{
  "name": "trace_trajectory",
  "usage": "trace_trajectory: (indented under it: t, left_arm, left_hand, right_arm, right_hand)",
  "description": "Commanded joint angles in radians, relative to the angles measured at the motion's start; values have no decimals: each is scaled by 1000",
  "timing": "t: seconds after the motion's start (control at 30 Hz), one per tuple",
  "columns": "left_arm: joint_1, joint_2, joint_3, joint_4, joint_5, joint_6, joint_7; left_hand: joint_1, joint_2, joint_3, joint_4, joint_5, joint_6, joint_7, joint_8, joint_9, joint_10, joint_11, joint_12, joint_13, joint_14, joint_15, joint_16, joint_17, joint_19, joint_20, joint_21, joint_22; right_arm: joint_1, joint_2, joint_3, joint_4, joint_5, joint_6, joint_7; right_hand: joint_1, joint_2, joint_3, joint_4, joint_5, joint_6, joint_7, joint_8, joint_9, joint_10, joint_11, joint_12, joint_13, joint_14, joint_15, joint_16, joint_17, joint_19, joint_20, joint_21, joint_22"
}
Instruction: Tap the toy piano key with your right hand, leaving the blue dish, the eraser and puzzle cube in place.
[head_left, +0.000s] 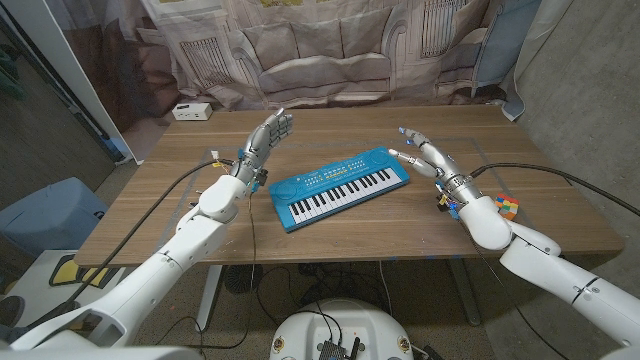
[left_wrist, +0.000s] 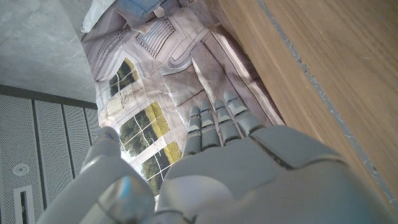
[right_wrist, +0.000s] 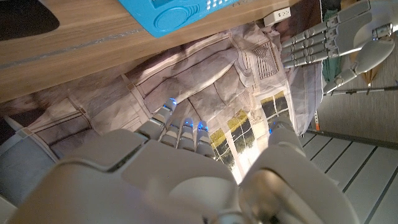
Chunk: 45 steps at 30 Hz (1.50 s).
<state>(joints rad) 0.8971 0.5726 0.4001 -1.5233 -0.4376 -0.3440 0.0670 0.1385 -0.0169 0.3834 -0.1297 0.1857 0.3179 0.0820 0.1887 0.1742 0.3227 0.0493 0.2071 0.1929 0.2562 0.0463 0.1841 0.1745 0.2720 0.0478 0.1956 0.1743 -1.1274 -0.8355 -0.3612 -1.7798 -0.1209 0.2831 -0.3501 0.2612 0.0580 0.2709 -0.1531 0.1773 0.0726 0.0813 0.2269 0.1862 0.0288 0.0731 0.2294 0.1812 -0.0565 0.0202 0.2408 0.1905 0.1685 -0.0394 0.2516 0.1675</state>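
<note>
A blue toy piano (head_left: 338, 186) with white and black keys lies slanted in the middle of the wooden table (head_left: 400, 225); its blue body (right_wrist: 180, 11) also shows in the right wrist view. My right hand (head_left: 428, 158) hovers just off the piano's right end, fingers spread, holding nothing. My left hand (head_left: 264, 141) stands raised to the left of the piano, fingers straight and together, holding nothing; it also shows in the right wrist view as the left hand (right_wrist: 336, 40). A puzzle cube (head_left: 506, 206) sits on the table beside my right forearm.
A small white box (head_left: 190, 111) rests at the table's far left corner. A printed curtain (head_left: 330, 45) hangs behind the table. Cables run along both arms. A blue bin (head_left: 45, 215) stands on the floor to the left.
</note>
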Motion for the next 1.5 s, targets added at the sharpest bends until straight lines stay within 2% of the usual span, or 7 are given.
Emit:
trace_trajectory:
  t: [0.03,0.23,0.33,0.47,0.67,0.87,1.5]
  left_arm:
    - [7,9,7,-43,26,33,33]
    - [10,10,5,-62,32,66,59]
    - [-9,-3,13,-36,29,61,47]
    - [-33,-27,28,10,22,52,31]
    - [-62,-70,55,73,16,58,28]
    - [-53,-84,69,57,37,57,58]
    - [76,42,-10,-98,5,52,53]
  left_hand:
    - [1,8,-4,1,3,6,3,-3,5,-4,-1,-2,2,-5,3,-3,4,-5,4,-3,5]
    - [2,7,-4,0,3,4,2,-3,5,-4,-1,-2,2,-5,2,-2,4,-6,2,-3,5]
    - [2,7,-4,0,3,4,3,-3,5,-5,-1,-3,2,-6,2,-2,4,-5,2,-2,5]
    - [2,5,-5,-1,2,0,2,-4,5,-6,-5,-2,2,-4,0,-1,4,-4,0,-2,4]
    - [3,4,-6,-1,2,0,3,-4,5,-6,2,-2,2,-4,1,-1,4,-5,1,-2,4]
    - [3,3,-7,-2,2,0,3,-3,6,-4,2,-2,2,-3,2,0,4,-5,2,-1,4]
    - [4,2,-8,-2,2,3,4,-1,6,-3,4,-1,2,-2,4,1,4,-7,4,-1,4]
  right_arm:
    - [15,57,36,115,181,183,78]
    - [37,73,45,171,292,243,168]
    - [72,91,35,238,401,286,266]
    - [89,98,38,268,407,304,290]
    - [139,105,19,362,561,342,470]
    - [170,137,19,443,689,359,589]
    - [180,209,35,427,910,232,733]
  right_hand:
    - [8,-3,-2,1,1,26,11,10,3,21,11,6,4,22,7,6,3,21,-23,2,1]
    - [8,-5,-4,2,1,35,14,11,3,27,11,4,4,28,10,6,4,27,-23,0,1]
    - [7,-7,-6,3,1,41,16,9,3,42,18,7,4,30,12,4,5,29,-20,-3,1]
    - [6,-8,-7,4,1,43,16,9,3,46,19,7,4,31,11,3,5,32,-20,-4,1]
    - [8,-4,-8,7,2,59,12,7,3,74,21,8,4,62,12,9,7,65,-16,-2,1]
    - [6,-4,-10,10,2,61,16,5,3,69,24,3,4,58,19,6,8,63,-13,-8,1]
    - [-28,-30,-36,23,2,30,25,-21,1,32,28,-25,5,15,27,-20,14,18,-6,-42,2]
